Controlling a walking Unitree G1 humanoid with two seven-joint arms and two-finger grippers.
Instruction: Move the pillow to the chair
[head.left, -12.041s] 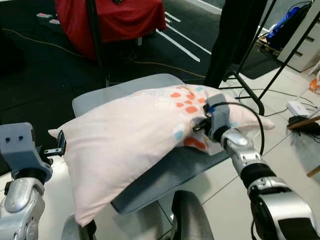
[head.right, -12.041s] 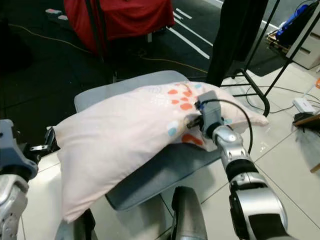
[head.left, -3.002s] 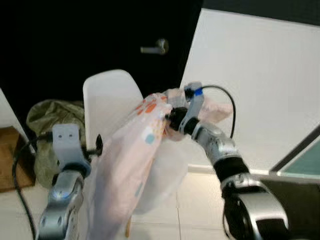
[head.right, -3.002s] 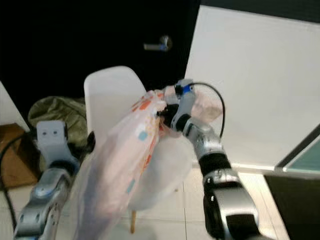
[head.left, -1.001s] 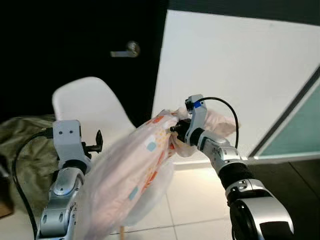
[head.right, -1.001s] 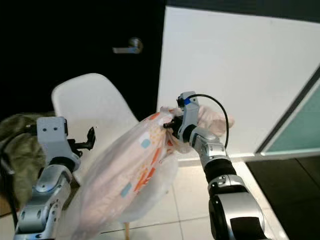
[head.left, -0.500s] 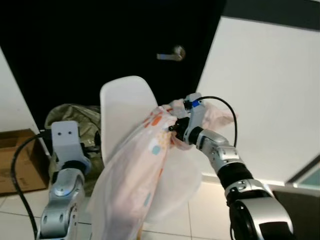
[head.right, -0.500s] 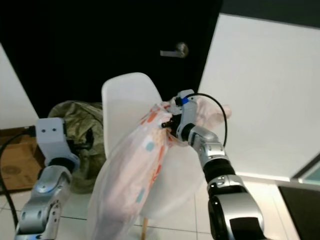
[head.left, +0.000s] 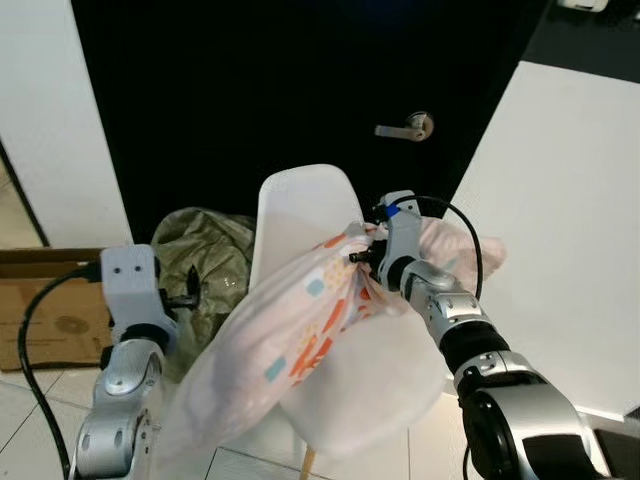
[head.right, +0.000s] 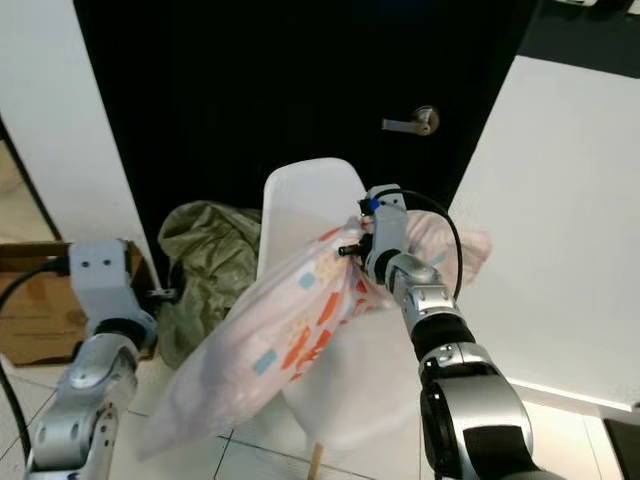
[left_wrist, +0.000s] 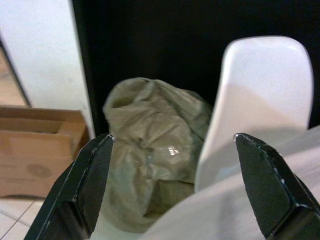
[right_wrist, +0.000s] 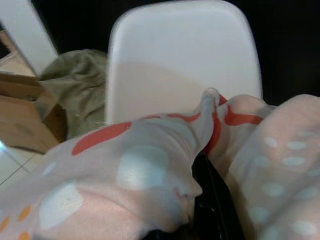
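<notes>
The pale pink pillow (head.left: 290, 350) with orange and blue spots hangs slanted in the air in front of the white shell chair (head.left: 300, 205). My right gripper (head.left: 370, 258) is shut on a bunched fold in from its upper end, level with the top of the chair's backrest. In the right wrist view the fabric (right_wrist: 150, 175) bunches around a black finger (right_wrist: 212, 197). My left gripper (head.left: 190, 297) is raised beside the pillow's lower left side. Its fingers (left_wrist: 85, 185) stand wide open, with a fold of the pillow (left_wrist: 250, 200) low between them. The pillow covers only the left part of the chair's seat (head.left: 395, 395).
Behind the chair is a black door (head.left: 250, 90) with a metal handle (head.left: 405, 128). An olive-green bag (head.left: 205, 250) sits on the floor left of the chair, with a cardboard box (head.left: 50, 320) further left. A white wall panel (head.left: 560, 200) rises on the right.
Twelve seconds ago the pillow lay on a grey cushion; now it hangs from my right gripper at the white chair. Over the last second the camera swung, showing the bag and box.
</notes>
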